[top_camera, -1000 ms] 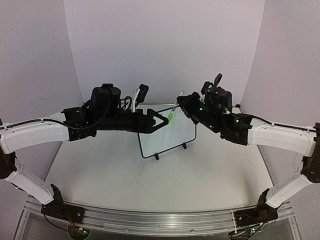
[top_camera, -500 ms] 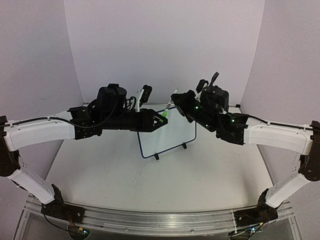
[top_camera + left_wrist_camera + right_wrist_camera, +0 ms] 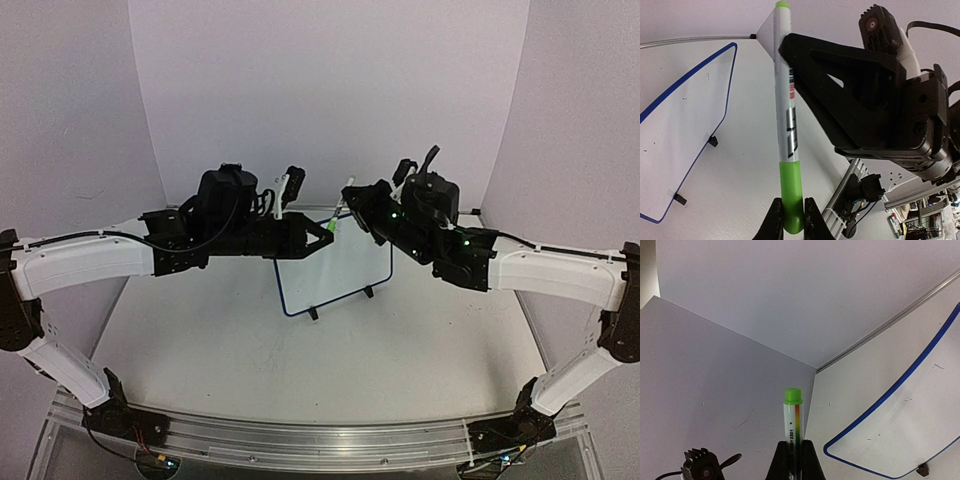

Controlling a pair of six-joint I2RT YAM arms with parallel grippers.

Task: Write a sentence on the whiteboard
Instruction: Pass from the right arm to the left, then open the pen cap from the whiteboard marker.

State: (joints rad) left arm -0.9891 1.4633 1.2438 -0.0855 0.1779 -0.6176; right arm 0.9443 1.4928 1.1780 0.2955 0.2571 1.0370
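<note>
A white marker (image 3: 786,115) with a green cap (image 3: 791,192) is held in the air between both grippers. My left gripper (image 3: 790,220) is shut on the cap's end. Higher up the barrel, my right gripper (image 3: 792,452) is shut on the marker (image 3: 792,412), whose green rear plug pokes out past its fingers. From above, the left gripper (image 3: 328,233) and right gripper (image 3: 346,207) meet over the top edge of the whiteboard (image 3: 340,265). The board has a blue rim, stands tilted on its wire stand and shows only a few small specks.
The stand's black feet (image 3: 313,313) rest on the white table (image 3: 230,350). White walls close in behind and at both sides. An aluminium rail (image 3: 320,440) with the arm bases runs along the near edge.
My left gripper has closed its jaws onto the marker's green cap. My right gripper and the marker have shifted slightly left and up above the board.
</note>
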